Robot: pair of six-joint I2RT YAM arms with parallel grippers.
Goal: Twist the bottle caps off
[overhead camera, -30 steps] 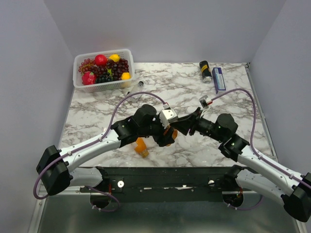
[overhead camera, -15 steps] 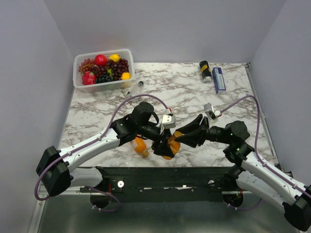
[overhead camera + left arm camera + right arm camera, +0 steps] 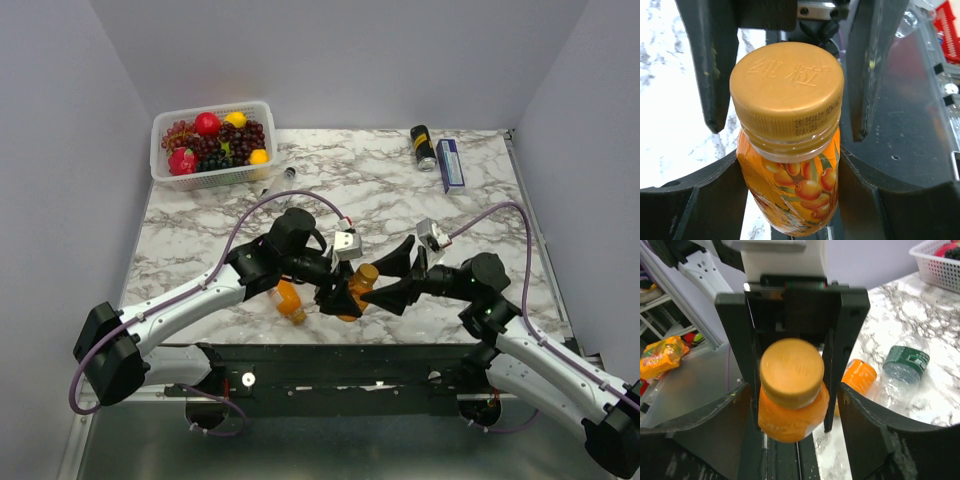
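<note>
From above, the left gripper (image 3: 338, 296) is clamped round the body of the orange-juice bottle (image 3: 352, 300), held between the arms, its long axis tilted so the orange cap (image 3: 366, 272) points at the right gripper (image 3: 380, 280). The left wrist view shows the right gripper's fingers (image 3: 710, 70) flanking the cap without touching. The right wrist view agrees: its jaws are open and empty, with the cap centred between them.

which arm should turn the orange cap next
Right. The left gripper is shut on the juice bottle, steadying it, while the right gripper has its open jaws either side of the orange cap, not touching it.
</note>
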